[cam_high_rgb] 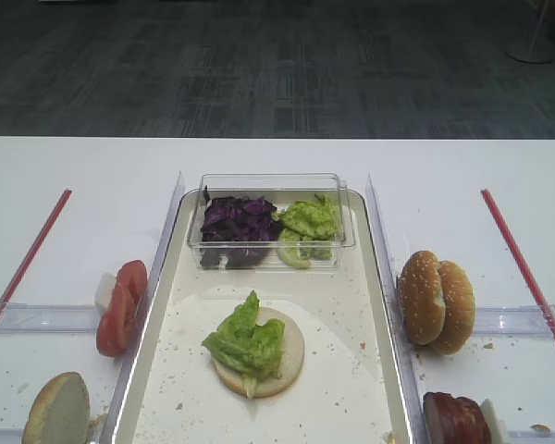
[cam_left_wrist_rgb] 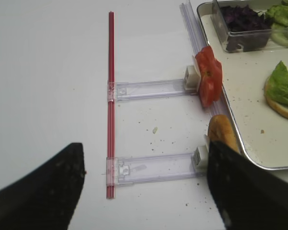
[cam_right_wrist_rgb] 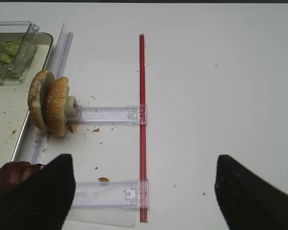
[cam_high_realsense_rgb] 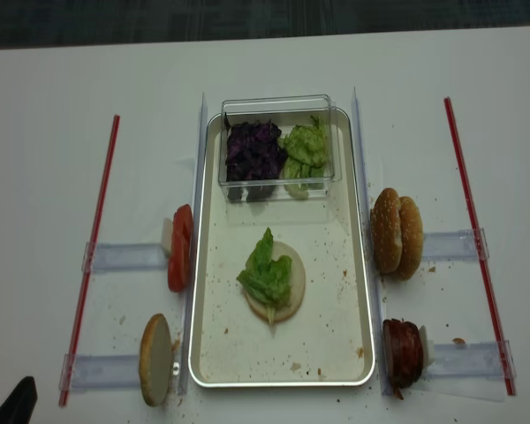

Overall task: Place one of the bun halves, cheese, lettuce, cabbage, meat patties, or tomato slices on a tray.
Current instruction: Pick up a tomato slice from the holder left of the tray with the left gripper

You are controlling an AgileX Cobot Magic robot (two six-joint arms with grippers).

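On the cream tray (cam_high_rgb: 342, 305) lies a bun half (cam_high_rgb: 282, 365), cut face up, with a lettuce leaf (cam_high_rgb: 245, 340) on top. At the tray's back a clear box holds purple cabbage (cam_high_rgb: 236, 220) and more lettuce (cam_high_rgb: 310, 219). Tomato slices (cam_high_rgb: 120, 305) and one bun half (cam_high_rgb: 57, 410) stand on edge left of the tray. Two bun halves (cam_high_rgb: 435, 301) and meat patties (cam_high_rgb: 455, 418) stand on its right. No cheese shows. My left gripper (cam_left_wrist_rgb: 144, 191) is open over the table left of the tray. My right gripper (cam_right_wrist_rgb: 144, 191) is open, right of the patties (cam_right_wrist_rgb: 12, 177).
A red strip (cam_high_rgb: 32, 250) runs along the table on the left and another (cam_high_rgb: 523, 268) on the right. Clear plastic rails (cam_high_rgb: 46, 317) link them to the tray's side guides. Crumbs speckle the tray and table.
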